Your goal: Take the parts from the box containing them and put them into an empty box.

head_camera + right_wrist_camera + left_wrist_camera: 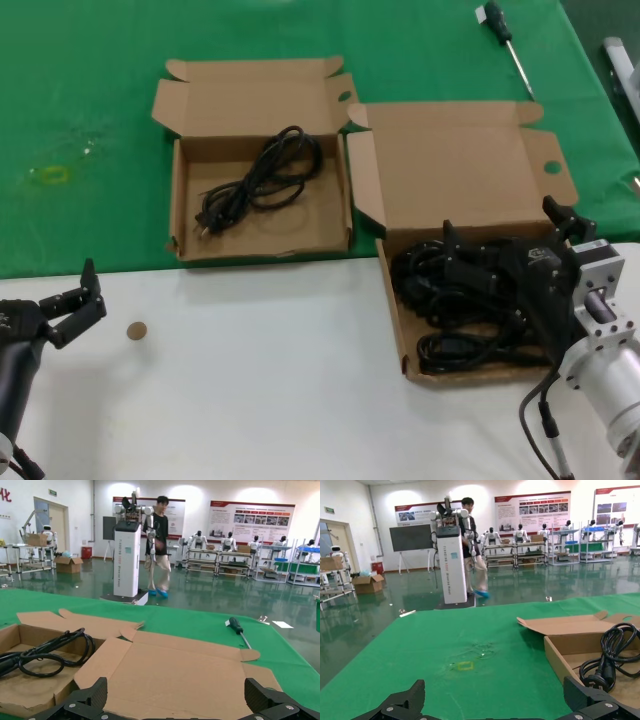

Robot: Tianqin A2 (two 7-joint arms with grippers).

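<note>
The box containing the parts point(392, 290) stands at the right with its wide lid point(455, 165) open, and several black power cords point(440, 290) lie piled in it. My right gripper point(500, 224) hangs over that pile with its jaws open and empty. In the right wrist view it point(175, 700) faces the lid point(175, 670). The other box point(178, 200) at the left holds one looped cord point(270, 175), which also shows in the left wrist view point(612, 652). My left gripper point(85, 298) is open and empty, low over the white table at the near left.
A black-handled screwdriver point(505, 35) lies on the green cloth at the far right, also in the right wrist view point(237, 626). A small brown disc point(136, 330) lies on the white table. A yellow mark point(50, 175) is on the cloth at the left.
</note>
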